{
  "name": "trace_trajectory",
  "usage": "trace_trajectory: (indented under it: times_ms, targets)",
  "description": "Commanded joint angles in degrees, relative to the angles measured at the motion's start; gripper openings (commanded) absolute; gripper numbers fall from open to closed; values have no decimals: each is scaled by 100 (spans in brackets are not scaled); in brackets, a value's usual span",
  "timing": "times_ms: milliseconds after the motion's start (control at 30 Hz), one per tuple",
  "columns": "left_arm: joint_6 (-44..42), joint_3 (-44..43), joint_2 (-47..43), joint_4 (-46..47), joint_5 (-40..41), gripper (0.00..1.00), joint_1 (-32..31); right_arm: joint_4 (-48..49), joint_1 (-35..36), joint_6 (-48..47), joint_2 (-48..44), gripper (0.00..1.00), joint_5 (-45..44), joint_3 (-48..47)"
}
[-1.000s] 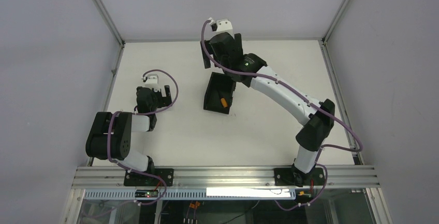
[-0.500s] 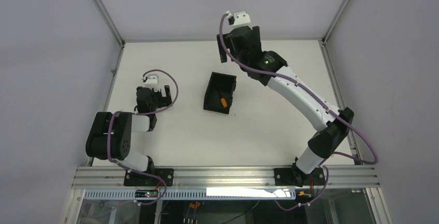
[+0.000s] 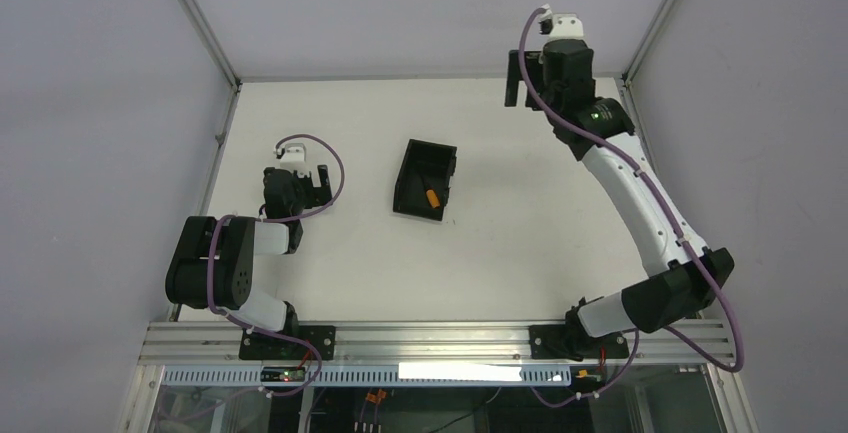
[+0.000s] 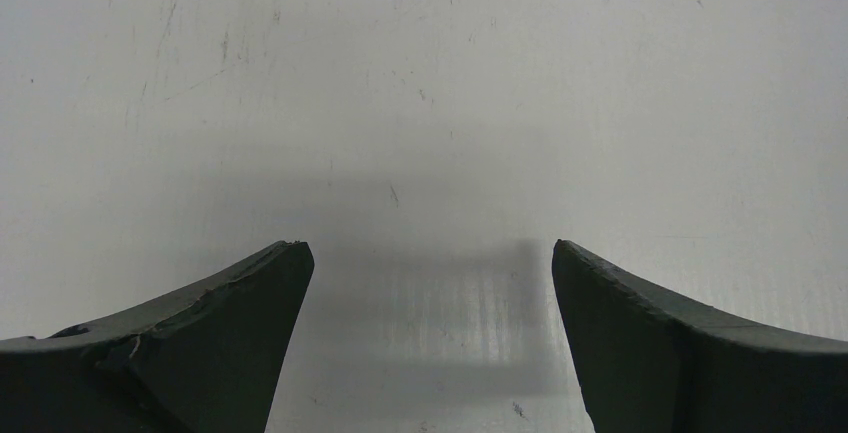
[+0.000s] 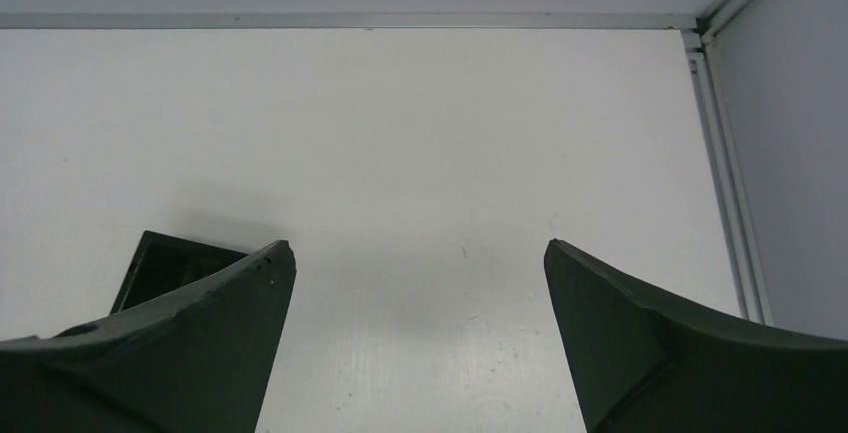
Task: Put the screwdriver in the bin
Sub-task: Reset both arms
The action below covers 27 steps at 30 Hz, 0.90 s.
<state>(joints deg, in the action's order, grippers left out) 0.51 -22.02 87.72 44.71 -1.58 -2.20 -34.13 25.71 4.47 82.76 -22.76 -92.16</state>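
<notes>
The small black bin (image 3: 417,174) stands near the middle of the white table. The screwdriver (image 3: 431,196) lies inside it at its near end, and only its orange handle shows. My right gripper (image 3: 528,77) is open and empty, raised high near the back right of the table, well to the right of the bin. In the right wrist view its jaws (image 5: 420,248) stand wide apart over bare table, with a corner of the bin (image 5: 160,261) at the left. My left gripper (image 3: 300,177) is open and empty, low over the table left of the bin; its wrist view (image 4: 430,248) shows only bare table.
An aluminium frame rail (image 3: 430,77) runs along the table's back edge and another (image 5: 725,203) along its right edge. Grey walls close in the back and both sides. The arm bases sit on the rail (image 3: 430,338) at the near edge.
My right arm has swung from above the bin's far end to the back right of the table, open and empty. The screwdriver stays in the bin. The left arm has not moved.
</notes>
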Motion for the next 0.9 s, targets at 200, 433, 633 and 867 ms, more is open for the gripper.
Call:
trace_trajectory:
  times_ms: [200,433,633,867]
  targets:
    - [28,14,-137,152,-30,99,0,-28,-1873,-194,-558,99,1487,357]
    - [28,14,-133,152,-33,99,2,-74,-2478,-251,-448,99,1722,338]
    - [28,14,-141,152,-31,99,1,-146,-2554,-188,-312,99,2043,251]
    - [28,14,-134,152,-31,99,2,-84,-2555,-149,-349,99,1984,324]
